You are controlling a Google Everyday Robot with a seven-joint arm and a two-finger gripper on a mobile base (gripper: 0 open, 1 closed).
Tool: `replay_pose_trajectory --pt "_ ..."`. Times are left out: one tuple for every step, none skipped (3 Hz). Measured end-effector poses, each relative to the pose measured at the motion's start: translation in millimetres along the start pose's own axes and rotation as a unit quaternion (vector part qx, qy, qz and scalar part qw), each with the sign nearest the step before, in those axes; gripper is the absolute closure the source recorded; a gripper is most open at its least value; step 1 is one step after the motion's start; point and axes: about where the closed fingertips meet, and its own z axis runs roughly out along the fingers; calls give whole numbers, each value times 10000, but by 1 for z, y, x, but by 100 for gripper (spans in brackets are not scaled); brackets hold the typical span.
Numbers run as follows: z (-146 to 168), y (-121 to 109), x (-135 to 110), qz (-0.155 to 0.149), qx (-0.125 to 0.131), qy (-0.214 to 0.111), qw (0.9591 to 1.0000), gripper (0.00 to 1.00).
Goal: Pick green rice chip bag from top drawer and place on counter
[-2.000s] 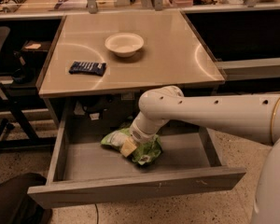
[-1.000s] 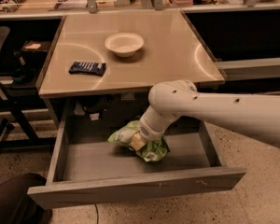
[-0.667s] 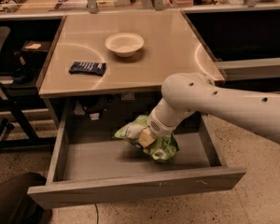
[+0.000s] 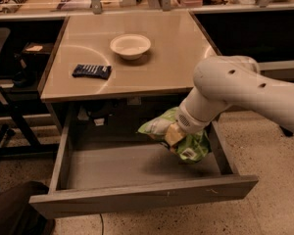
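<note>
The fingers [image 4: 175, 132] of the gripper [image 4: 172, 135] are clenched on the green rice chip bag [image 4: 193, 147], pinching it near its middle. Only a tan part of them shows past the white wrist, so how wide they stand cannot be told beyond that grasp. The bag hangs clear of the drawer floor, over the right half of the open top drawer [image 4: 137, 198] and just below the front edge of the desk [image 4: 171, 58] — it is crumpled, light green and glossy, with pale patches on its upper left end and a small white label on its lower right end. A soft shadow lies on the grey drawer floor beneath it. The drawer is pulled well out, shallow and wide, with a plain flat front panel. The white arm [image 4: 245, 87] comes in from the right and bends down past the desk's front right corner. On the smooth beige desk stand a white bowl [image 4: 130, 46] near the middle back and, well apart to its left and nearer the front, a flat dark-blue snack packet [image 4: 91, 71]. Behind the desk runs a shelf [image 4: 225, 6] with assorted clutter — too small to name. Dark furniture [image 4: 10, 77] stands at the left, and the speckled floor [image 4: 272, 207] shows at the lower right.
</note>
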Motion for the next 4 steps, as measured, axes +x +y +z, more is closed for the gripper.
replay_pose_trajectory --pt "-39 -20 -1 150 331 -16 9993 100" --pt "-75 -38 -8 235 673 -71 9974 100" --pt "-104 -54 -22 246 989 -142 9947 100" --pt "-125 -69 -41 217 1220 -183 9921 100"
